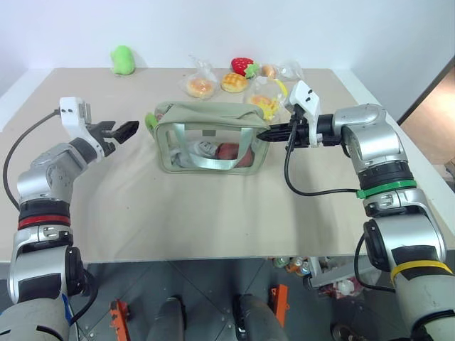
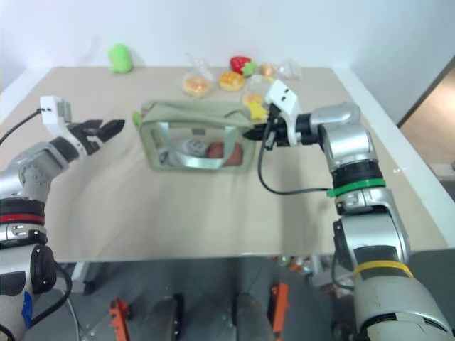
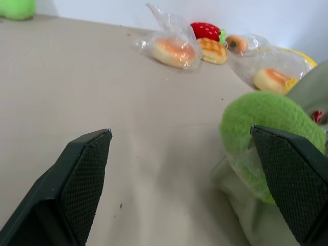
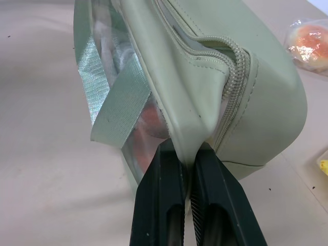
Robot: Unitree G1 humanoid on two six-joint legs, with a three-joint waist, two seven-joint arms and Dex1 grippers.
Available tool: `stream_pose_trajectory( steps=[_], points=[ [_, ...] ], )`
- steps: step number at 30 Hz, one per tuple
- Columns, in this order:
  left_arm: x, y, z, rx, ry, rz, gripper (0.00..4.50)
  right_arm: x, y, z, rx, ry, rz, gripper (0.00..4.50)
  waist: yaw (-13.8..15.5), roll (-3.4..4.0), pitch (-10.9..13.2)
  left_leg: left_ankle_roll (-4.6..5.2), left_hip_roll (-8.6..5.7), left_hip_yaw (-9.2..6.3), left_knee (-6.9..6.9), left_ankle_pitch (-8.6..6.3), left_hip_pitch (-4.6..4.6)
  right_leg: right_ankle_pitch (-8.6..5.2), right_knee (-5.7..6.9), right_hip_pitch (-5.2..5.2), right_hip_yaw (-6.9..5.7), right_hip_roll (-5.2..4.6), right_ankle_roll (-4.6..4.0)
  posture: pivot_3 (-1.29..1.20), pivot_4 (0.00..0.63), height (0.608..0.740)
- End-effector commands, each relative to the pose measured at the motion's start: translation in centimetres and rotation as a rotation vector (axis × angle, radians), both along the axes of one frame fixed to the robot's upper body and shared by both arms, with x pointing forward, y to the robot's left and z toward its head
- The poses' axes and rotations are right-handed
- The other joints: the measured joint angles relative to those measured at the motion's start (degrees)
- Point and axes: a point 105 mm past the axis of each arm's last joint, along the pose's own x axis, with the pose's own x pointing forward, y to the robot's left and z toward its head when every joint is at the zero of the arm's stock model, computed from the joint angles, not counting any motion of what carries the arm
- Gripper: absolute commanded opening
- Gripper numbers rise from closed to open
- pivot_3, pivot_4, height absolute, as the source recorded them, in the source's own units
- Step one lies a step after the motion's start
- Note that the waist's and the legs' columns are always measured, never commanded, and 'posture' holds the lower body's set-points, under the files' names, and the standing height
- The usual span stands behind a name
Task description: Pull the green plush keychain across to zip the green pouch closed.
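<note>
On the beige surface (image 1: 213, 206), the left tool (image 1: 122, 131) hovers wide open and empty just left of the green plush keychain (image 1: 150, 121) at the left end of the green pouch (image 1: 206, 114), whose right end the right tool (image 1: 274, 132) pinches tight.
</note>
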Motion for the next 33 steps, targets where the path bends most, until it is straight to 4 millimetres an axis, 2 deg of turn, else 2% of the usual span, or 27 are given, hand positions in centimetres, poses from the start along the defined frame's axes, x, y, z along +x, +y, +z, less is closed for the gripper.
stream_pose_trajectory(
  steps=[1, 11, 19, 24, 28, 31, 33],
  points=[
    [-0.1, -1.0, 1.5, 0.024, -0.045, -0.055, 4.50, 0.0, -0.2, 1.4, 0.024, -0.046, -0.006, 0.02, 0.0, 0.00, 0.0, 0.00, 0.00, 0.00, 0.00, 0.00, 0.00, 0.00, 0.00, 0.00, 0.00, 0.00, 0.00, 0.00, 0.150, 0.740],
    [0.7, -2.2, 0.2, 0.053, 0.000, -0.068, 4.50, 0.0, -0.1, 1.4, 0.026, -0.050, -0.006, 0.02, 0.0, 0.00, 0.0, 0.00, 0.00, 0.00, 0.00, 0.00, 0.01, 0.02, 0.00, 0.00, 0.00, 0.00, 0.03, 0.00, 0.150, 0.740],
    [2.4, -3.1, -0.1, 0.020, 0.020, -0.029, 4.50, -0.2, -0.2, 1.3, 0.027, -0.052, -0.008, 0.02, 0.0, 0.00, 0.0, 0.00, -0.01, 0.00, 0.02, 0.00, 0.00, 0.04, 0.00, 0.01, 0.00, 0.00, 0.06, 0.00, 0.150, 0.740],
    [2.9, -4.5, -0.2, 0.011, 0.021, -0.052, 4.50, -0.3, -0.4, 1.3, 0.028, -0.053, -0.012, 0.02, 0.0, 0.00, 0.0, 0.00, -0.01, -0.01, 0.00, 0.00, 0.00, 0.04, 0.00, 0.01, 0.00, 0.01, 0.07, 0.00, 0.150, 0.740],
    [3.1, -4.7, -0.3, 0.004, 0.023, -0.055, 4.50, -0.3, -0.5, 1.3, 0.024, -0.055, -0.017, 0.02, 0.0, 0.00, 0.0, 0.00, -0.02, -0.01, 0.01, 0.00, -0.01, 0.05, 0.00, 0.01, 0.00, -0.01, 0.08, 0.00, 0.150, 0.740],
    [3.1, -4.7, -0.3, -0.001, 0.019, -0.056, 3.83, -0.2, -0.7, 1.2, 0.024, -0.054, -0.023, 0.00, 0.0, 0.00, 0.0, 0.00, -0.03, -0.01, 0.02, 0.00, -0.01, 0.05, 0.00, 0.02, 0.01, -0.01, 0.08, 0.00, 0.150, 0.740],
    [3.2, -4.6, -0.3, -0.005, 0.019, -0.049, 3.07, -0.2, -0.7, 1.2, 0.024, -0.054, -0.023, 0.00, 0.0, 0.00, 0.0, 0.00, -0.03, -0.01, 0.02, 0.00, 0.00, 0.05, 0.00, 0.02, 0.01, -0.01, 0.08, 0.00, 0.150, 0.740]
  ],
)
